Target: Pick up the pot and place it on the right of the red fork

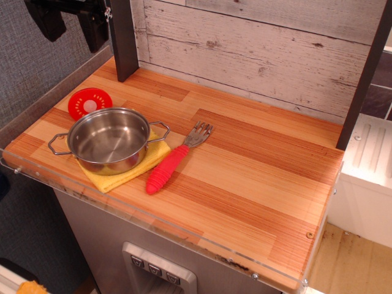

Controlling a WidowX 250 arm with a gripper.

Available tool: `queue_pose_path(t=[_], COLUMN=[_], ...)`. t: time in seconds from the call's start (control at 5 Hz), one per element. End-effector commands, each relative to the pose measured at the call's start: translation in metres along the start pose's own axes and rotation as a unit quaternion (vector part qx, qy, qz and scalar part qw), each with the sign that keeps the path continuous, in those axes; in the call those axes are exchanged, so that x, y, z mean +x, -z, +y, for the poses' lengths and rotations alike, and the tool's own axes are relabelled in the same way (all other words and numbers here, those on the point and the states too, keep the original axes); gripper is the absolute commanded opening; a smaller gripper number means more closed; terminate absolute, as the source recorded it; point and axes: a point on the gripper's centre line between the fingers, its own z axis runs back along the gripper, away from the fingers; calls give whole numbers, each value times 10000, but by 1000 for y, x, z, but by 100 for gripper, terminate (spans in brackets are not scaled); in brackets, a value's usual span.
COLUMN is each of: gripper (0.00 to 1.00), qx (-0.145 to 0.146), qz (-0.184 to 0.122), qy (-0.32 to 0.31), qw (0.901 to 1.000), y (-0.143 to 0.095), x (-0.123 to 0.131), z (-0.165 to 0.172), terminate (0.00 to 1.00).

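So the gripper (70, 24) is way up in the top left corner, high above the pot and well clear of it. It's mostly cropped and dark, so I honestly can't tell if the jaws are spread or closed. It's holding nothing that I can see.

Going left to right with the pot as the anchor: the pot (109, 141) sits upright on a yellow cloth (125, 174), left of the red fork (174, 162) and nearly touching it. Just behind the pot is a red disc (89, 102).

Pot's empty, just shiny steel inside.

My take on the grab: come straight down on the rim or a wire handle, lift well clear so the cloth doesn't drag, then carry it over the fork to the bare wooden counter (263, 177) on the fork's far side.
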Motion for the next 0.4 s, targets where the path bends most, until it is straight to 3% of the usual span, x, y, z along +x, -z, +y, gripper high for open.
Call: queue_pose_path(t=[0.0,0.2], gripper=[100,100], qx=[0,35], qz=[0,74], qy=[0,144], qw=[10000,9999], y=[0,3], x=[0,-19], z=[0,0], terminate=[0,0])
